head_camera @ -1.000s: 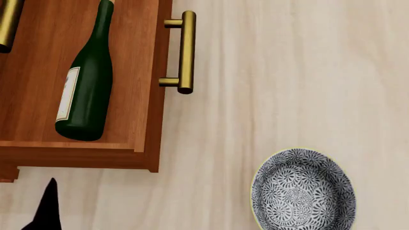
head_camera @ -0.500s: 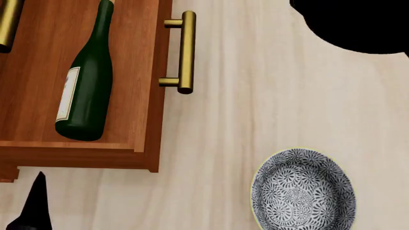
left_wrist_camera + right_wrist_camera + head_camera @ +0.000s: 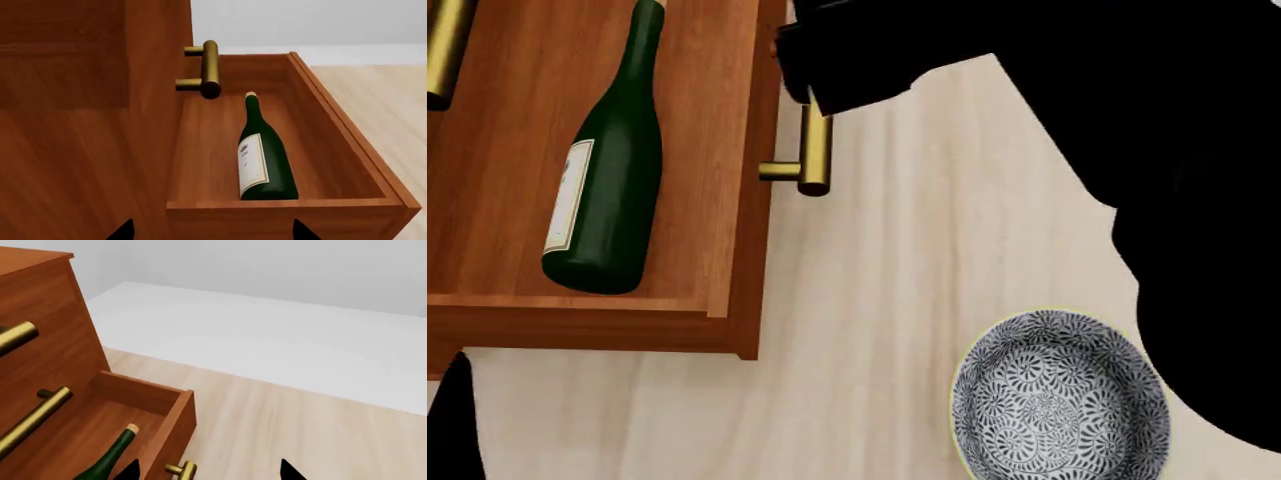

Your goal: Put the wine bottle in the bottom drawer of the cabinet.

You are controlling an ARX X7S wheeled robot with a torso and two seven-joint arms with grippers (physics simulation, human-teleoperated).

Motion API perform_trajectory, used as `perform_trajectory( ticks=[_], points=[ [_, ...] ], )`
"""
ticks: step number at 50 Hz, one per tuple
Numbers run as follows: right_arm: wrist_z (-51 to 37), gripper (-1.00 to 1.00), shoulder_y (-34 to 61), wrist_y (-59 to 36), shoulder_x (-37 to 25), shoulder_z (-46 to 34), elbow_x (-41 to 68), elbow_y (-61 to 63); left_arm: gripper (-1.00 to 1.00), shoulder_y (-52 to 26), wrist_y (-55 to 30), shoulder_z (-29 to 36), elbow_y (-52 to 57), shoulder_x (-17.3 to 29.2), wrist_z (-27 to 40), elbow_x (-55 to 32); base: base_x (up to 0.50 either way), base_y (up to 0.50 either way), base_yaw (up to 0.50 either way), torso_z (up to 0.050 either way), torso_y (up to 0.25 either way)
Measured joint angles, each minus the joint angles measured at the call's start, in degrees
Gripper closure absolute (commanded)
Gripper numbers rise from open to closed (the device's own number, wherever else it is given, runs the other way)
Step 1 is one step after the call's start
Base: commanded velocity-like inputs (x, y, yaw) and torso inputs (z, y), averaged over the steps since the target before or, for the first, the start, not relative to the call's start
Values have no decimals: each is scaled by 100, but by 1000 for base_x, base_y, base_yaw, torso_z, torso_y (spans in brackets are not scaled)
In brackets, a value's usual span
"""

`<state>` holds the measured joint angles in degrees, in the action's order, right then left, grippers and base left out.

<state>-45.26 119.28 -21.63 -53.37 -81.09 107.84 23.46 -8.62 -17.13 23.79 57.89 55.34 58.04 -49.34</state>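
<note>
The wine bottle (image 3: pixel 607 190) lies on its side inside the pulled-out bottom drawer (image 3: pixel 742 230) of the cabinet (image 3: pixel 67 130), cork toward the drawer's far side wall. In the left wrist view the wine bottle (image 3: pixel 263 160) rests past the drawer's near wall (image 3: pixel 280 220). My left gripper (image 3: pixel 213 234) is open and empty outside that wall, touching nothing. My right gripper (image 3: pixel 210 472) is open, with the drawer's brass handle (image 3: pixel 181 471) between its fingertips but not gripped. In the head view my black right arm (image 3: pixel 1174 150) covers the upper half of the handle (image 3: pixel 814 165).
A blue-and-white patterned bowl (image 3: pixel 1057 395) stands on the pale wood floor (image 3: pixel 894 300) at the lower right. Two upper drawer handles (image 3: pixel 33 417) stick out of the cabinet front above the open drawer. My left arm (image 3: pixel 447 425) shows as a dark sliver at the lower left.
My right arm has swung in from the upper right and now hangs over the drawer handle. My left gripper has slid left and slightly up toward the edge of the head view. The bottle has not moved.
</note>
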Motion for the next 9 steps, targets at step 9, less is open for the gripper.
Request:
perform_trajectory(
  ticks=[9],
  points=[
    [-453, -100, -183, 141, -437, 21, -85, 696, -100, -591, 524, 886, 119, 674, 602, -42, 0, 0, 0, 0, 0]
  ],
)
